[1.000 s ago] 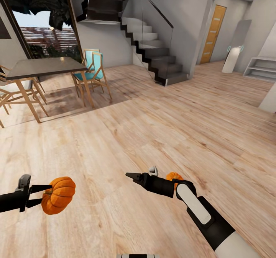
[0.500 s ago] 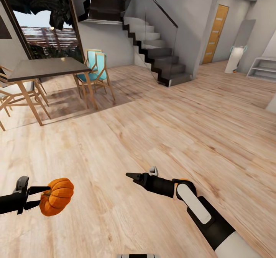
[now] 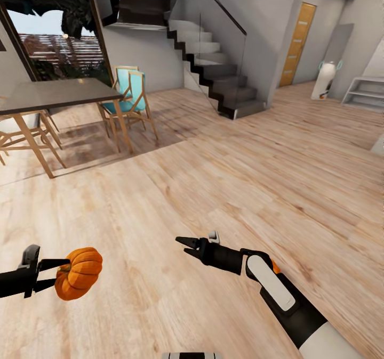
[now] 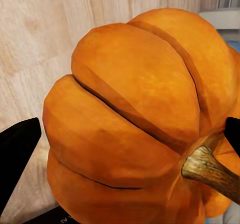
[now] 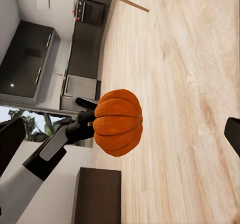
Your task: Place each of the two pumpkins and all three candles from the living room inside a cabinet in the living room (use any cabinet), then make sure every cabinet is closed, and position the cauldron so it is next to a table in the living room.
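holding a bright-orange pumpkin (image 3: pixel 79 272) by its stem end, the left gripper (image 3: pixel 53 273) sits low at the robot's left over the wooden floor (image 3: pixel 213 188), its black fingers (image 4: pixel 17 149) clamped on either side of the fruit. the right gripper (image 3: pixel 184 244) reaches forward nearby with its jaws spread apart and nothing between them. a sliver of orange (image 3: pixel 275 266) peeks from behind the right forearm. beyond stand a dark-topped table (image 3: pixel 53 92), a teal chair (image 3: pixel 128 95) and a staircase (image 3: pixel 213 71).
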Controlling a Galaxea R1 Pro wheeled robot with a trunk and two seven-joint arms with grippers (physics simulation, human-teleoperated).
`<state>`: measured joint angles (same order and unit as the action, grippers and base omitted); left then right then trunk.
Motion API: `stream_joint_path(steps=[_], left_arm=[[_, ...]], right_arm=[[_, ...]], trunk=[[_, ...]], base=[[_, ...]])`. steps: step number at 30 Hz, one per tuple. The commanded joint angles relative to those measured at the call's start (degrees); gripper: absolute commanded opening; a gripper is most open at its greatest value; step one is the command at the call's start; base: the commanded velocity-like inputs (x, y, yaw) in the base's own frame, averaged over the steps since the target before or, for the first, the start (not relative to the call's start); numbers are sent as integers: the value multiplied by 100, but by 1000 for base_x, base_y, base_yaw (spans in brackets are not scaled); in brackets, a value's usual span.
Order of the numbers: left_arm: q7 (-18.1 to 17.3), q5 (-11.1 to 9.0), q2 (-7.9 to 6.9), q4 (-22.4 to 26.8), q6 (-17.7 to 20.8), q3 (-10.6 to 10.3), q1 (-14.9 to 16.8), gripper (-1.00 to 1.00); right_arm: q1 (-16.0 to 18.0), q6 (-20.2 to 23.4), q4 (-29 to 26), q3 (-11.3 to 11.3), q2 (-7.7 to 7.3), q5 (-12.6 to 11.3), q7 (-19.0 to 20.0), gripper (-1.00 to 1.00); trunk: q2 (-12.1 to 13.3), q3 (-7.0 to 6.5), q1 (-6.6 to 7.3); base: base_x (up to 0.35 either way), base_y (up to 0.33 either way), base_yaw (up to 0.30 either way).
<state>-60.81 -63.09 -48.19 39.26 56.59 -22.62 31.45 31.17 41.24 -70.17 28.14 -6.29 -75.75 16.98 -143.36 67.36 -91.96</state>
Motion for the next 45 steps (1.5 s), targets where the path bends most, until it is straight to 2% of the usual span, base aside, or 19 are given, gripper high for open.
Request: stream_joint_path(steps=[1, 16, 30, 45], left_arm=[[-19, -31, -6, -6, 27, -32, 10, -100], [-11, -39, -4, -6, 12, -32, 10, -100], [-11, -36, -6, -6, 10, -32, 10, -100], [-17, -28, -6, -6, 10, -32, 10, -100]], right_arm=[[4, 7, 2, 7, -4, -1, 16, 100], [3, 6, 82, 7, 1, -1, 33, 100], [3, 6, 108, 7, -4, -2, 57, 100], [4, 7, 115, 7, -4, -2, 60, 100]], trunk=[[-2, 14, 0], [-2, 156, 0], [-2, 288, 0], [-2, 418, 0]], base=[[127, 29, -43], [221, -1, -27], [224, -157, -79], [37, -6, -145]])
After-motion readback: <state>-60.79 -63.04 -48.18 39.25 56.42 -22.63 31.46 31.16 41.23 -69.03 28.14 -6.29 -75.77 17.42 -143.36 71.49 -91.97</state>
